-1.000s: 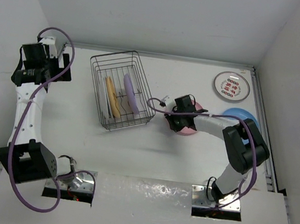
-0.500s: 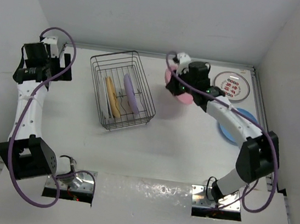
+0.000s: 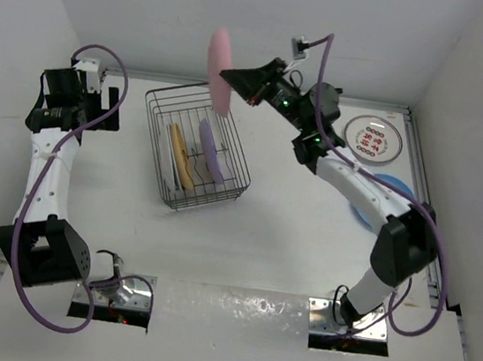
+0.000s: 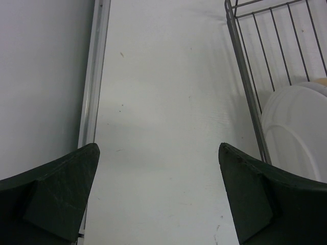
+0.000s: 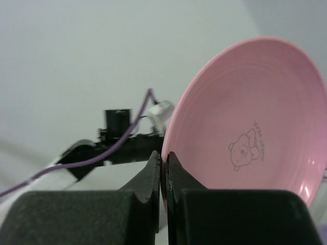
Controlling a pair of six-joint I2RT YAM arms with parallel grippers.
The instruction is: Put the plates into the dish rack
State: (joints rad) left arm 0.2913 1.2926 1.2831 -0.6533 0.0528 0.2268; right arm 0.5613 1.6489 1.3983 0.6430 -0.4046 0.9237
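Observation:
My right gripper (image 3: pixel 230 76) is shut on the rim of the pink plate (image 3: pixel 220 71) and holds it on edge, high above the far end of the dish rack (image 3: pixel 195 143). In the right wrist view the pink plate (image 5: pixel 245 117) has a small bear print, and its rim sits between my closed fingers (image 5: pixel 164 158). A yellow plate (image 3: pixel 176 156) and a purple plate (image 3: pixel 207 151) stand upright in the rack. A printed white plate (image 3: pixel 373 137) and a blue plate (image 3: pixel 380 197) lie flat at the right. My left gripper (image 3: pixel 100 104) is open and empty, left of the rack (image 4: pixel 245 76).
The table's raised metal edge (image 4: pixel 94 76) runs along the left of my left gripper. The white walls stand close at the back and both sides. A pale plate (image 4: pixel 296 132) shows through the rack wires in the left wrist view.
My right gripper has lifted the pink plate from the table right of the rack, swung it up and leftward, and turned it on edge above the rack. The left arm barely moved.

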